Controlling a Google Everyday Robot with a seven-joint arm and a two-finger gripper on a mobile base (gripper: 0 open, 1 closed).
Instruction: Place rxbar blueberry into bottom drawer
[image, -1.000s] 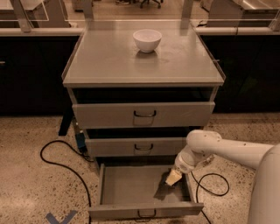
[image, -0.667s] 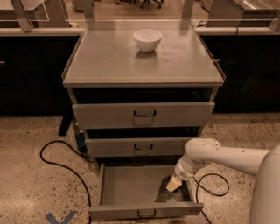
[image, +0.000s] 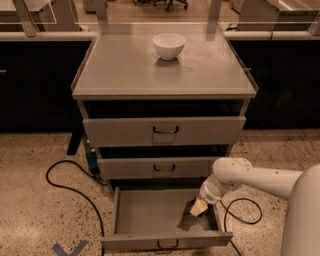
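The bottom drawer (image: 150, 212) is pulled open, a wide shallow grey tray with a dark wire handle (image: 168, 245) on its front. My gripper (image: 197, 209) hangs inside the drawer at its right side, just above the floor. It is shut on the rxbar blueberry (image: 192, 203), which shows only as a small dark piece at the pale fingertips. The white arm (image: 250, 177) reaches in from the right.
A white bowl (image: 169, 45) stands on the cabinet top (image: 125, 70). The two upper drawers (image: 165, 131) stick out a little above the gripper. Black cables (image: 70, 187) lie on the speckled floor at left and right of the cabinet.
My gripper has gone down and slightly forward into the bottom drawer with the dark bar in it. The drawers and the bowl have not moved.
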